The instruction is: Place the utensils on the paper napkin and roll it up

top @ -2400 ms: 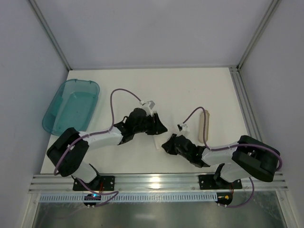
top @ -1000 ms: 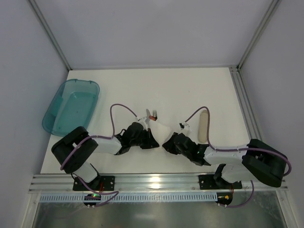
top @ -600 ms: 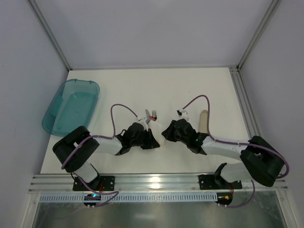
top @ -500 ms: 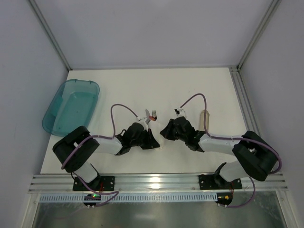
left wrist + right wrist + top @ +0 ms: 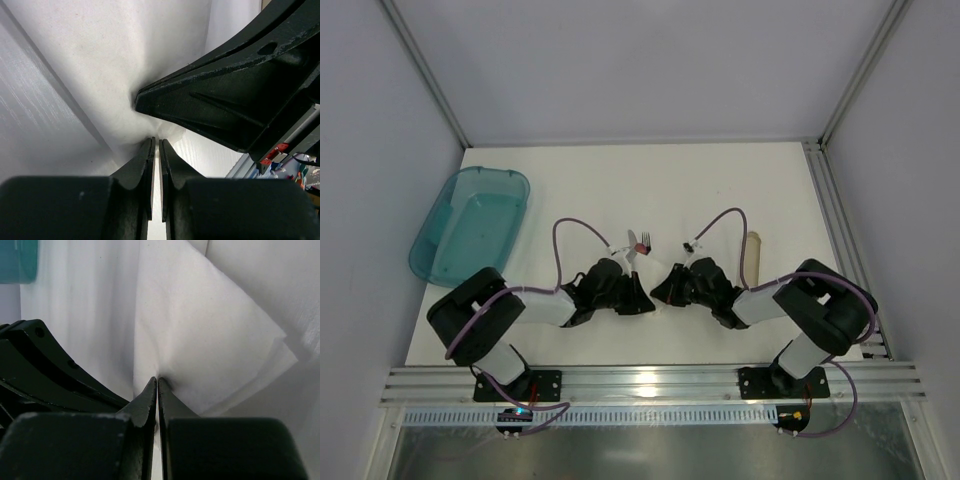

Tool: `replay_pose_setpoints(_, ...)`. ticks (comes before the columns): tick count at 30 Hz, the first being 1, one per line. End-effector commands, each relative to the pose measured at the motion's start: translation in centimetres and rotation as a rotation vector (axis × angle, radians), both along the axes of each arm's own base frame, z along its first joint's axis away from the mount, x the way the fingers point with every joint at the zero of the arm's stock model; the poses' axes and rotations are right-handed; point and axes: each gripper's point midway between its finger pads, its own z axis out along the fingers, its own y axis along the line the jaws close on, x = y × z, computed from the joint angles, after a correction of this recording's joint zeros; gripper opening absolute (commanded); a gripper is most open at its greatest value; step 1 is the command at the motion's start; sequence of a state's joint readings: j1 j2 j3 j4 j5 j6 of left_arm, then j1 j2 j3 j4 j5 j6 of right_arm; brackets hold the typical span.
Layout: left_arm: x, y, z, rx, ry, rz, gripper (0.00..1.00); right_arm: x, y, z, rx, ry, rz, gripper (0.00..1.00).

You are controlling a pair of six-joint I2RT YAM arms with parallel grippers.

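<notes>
From above, the left gripper (image 5: 638,294) and right gripper (image 5: 660,292) meet tip to tip over the napkin (image 5: 654,278), equally near; the fork (image 5: 642,243) pokes out of the napkin's far side, lying near to far, and the knife pokes out beside it. The left wrist shows its fingers (image 5: 145,165) pinched on a gathered napkin fold. The right wrist shows its fingers (image 5: 147,400) clamped on the napkin's near edge.
</notes>
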State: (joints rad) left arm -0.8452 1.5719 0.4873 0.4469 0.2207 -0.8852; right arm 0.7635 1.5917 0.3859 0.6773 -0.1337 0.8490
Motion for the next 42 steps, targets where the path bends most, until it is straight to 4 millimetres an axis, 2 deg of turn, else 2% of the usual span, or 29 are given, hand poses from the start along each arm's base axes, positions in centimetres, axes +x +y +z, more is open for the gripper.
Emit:
replay_pose_setpoints(1,-0.9,1.0,-0.6,0.068,0.006,-0.032,0.12,-0.8,-1.2,-2.2,-0.033,0.023,-0.016,0.04)
replay_pose_setpoints(7,-0.9,0.1,1.0,0.03,0.004,-0.057,0.13,-1.2,-2.0,-3.1,-0.04,0.035,-0.044,0.04)
replay_pose_setpoints(16,-1.7,1.6,-1.2,0.089,0.052,-0.022,0.12,-1.2,-2.0,-3.2,-0.042,0.033,-0.046,0.04)
replay_pose_setpoints(22,-2.1,1.0,-0.2,0.049,0.053,-0.055,0.13,-1.1,-2.0,-3.3,-0.042,0.035,-0.046,0.04)
replay_pose_setpoints(27,-2.5,1.3,0.6,0.041,0.043,-0.07,0.13,-1.1,-2.1,-3.2,-0.045,0.035,-0.047,0.04)
replay_pose_setpoints(37,-2.9,1.9,-1.1,0.08,0.077,-0.06,0.13,-1.2,-2.2,-3.2,-0.049,0.027,-0.038,0.04)
replay_pose_setpoints(40,-2.5,2.2,0.1,0.098,0.065,-0.038,0.13,-1.3,-2.3,-3.3,-0.055,0.024,-0.034,0.04)
replay_pose_setpoints(42,-0.8,1.9,2.6,0.096,-0.001,-0.001,0.14,-1.5,-2.3,-3.4,-0.056,0.022,-0.021,0.04)
